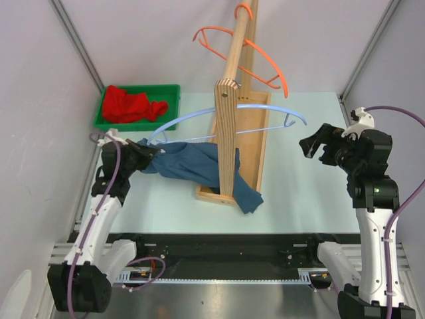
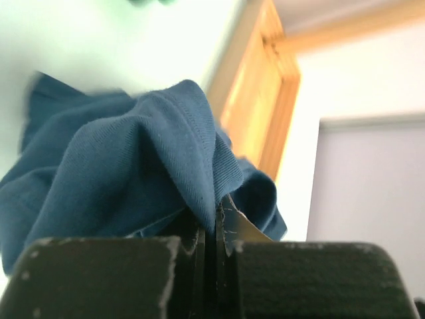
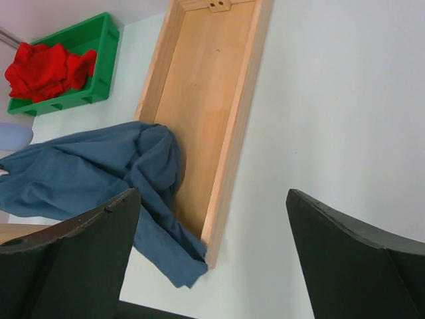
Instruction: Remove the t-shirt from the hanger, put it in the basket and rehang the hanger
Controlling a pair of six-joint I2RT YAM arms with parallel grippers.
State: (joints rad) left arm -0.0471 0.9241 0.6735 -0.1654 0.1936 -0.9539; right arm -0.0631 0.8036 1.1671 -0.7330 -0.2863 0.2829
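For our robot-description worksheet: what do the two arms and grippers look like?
White links, black joints and a purple cable on the left arm and right arm. Black left gripper and right gripper, blunt wedge-shaped fingers. A green light on the right arm.

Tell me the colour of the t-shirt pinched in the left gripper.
The t-shirt is plain dark blue, clearest in the left wrist view.

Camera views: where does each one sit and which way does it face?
Top external: above, behind the bases, looking down on the table; both arms show, left gripper shut on the t-shirt, right gripper open.
Left wrist: looks along its shut fingers into shirt fabric.
Right wrist: looks down between its open fingers at the wooden stand base.
Shared: top and right wrist both show the green bin.
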